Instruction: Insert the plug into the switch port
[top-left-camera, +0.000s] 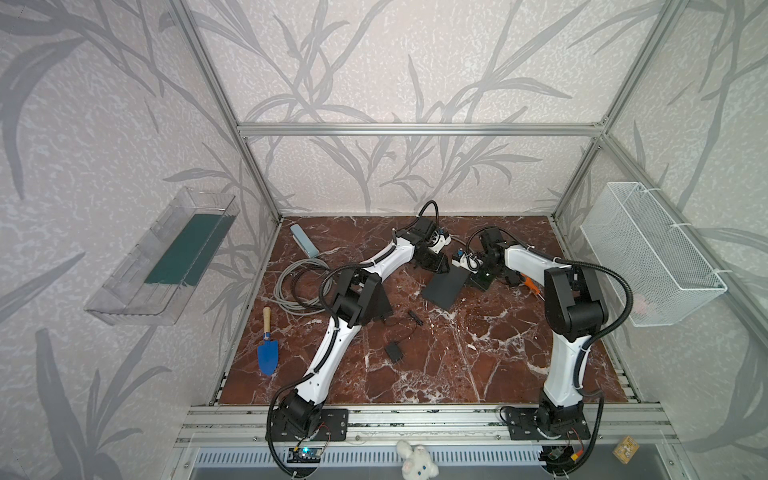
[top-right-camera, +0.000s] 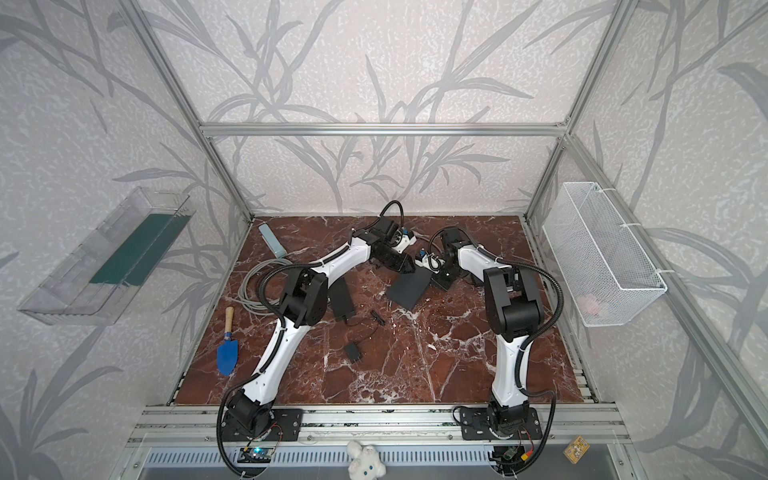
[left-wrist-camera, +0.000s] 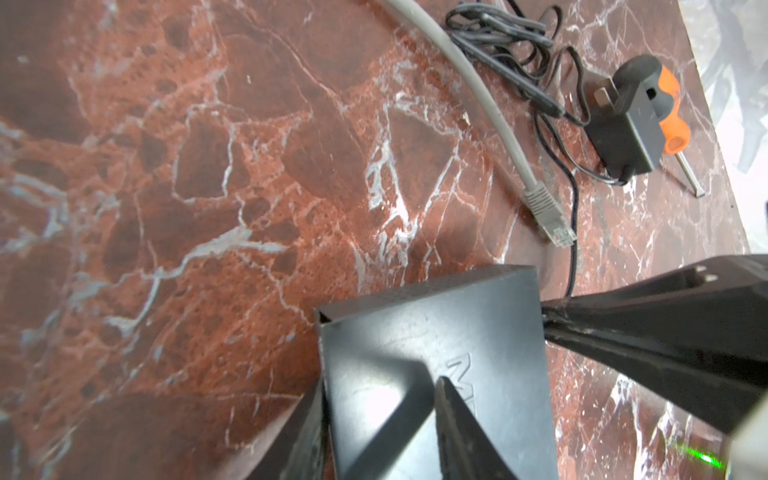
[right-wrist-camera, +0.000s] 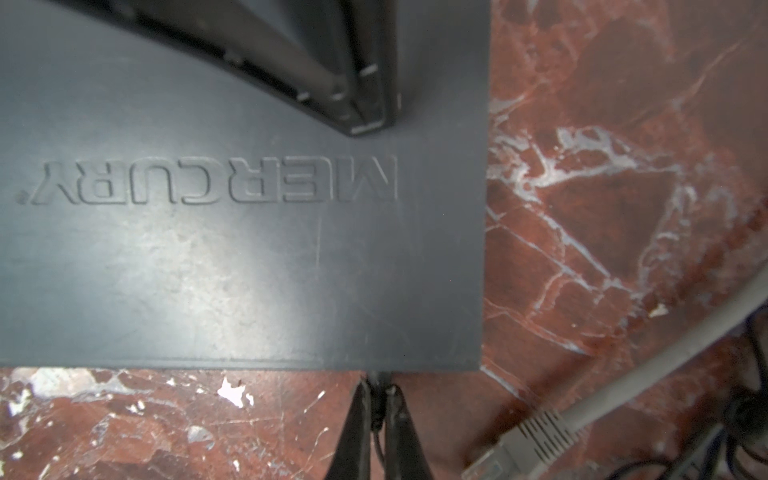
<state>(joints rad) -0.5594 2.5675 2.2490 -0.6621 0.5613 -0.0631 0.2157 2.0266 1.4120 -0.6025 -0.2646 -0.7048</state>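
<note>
Right wrist view: at the lower middle of the frame the right claw (right-wrist-camera: 377, 399) is pinched shut on the thin black plug (right-wrist-camera: 376, 379), whose tip meets the near edge of the black switch (right-wrist-camera: 232, 257). The left claw (left-wrist-camera: 380, 413) straddles the switch's corner, one finger on top; whether it clamps, I cannot tell from here. Insertion looks under way, seating unconfirmed. The next move calls for a straight push along the port's line, switch braced. A grey cable (right-wrist-camera: 536, 432) lies loose at lower right.

You see a red-brown marble table (top-left-camera: 457, 365) veined in white, a dark grey switch (right-wrist-camera: 208, 270), a pale grey cable (left-wrist-camera: 478, 87), a blue trowel (top-left-camera: 267, 359) and an orange-handled screwdriver (left-wrist-camera: 673, 112).
</note>
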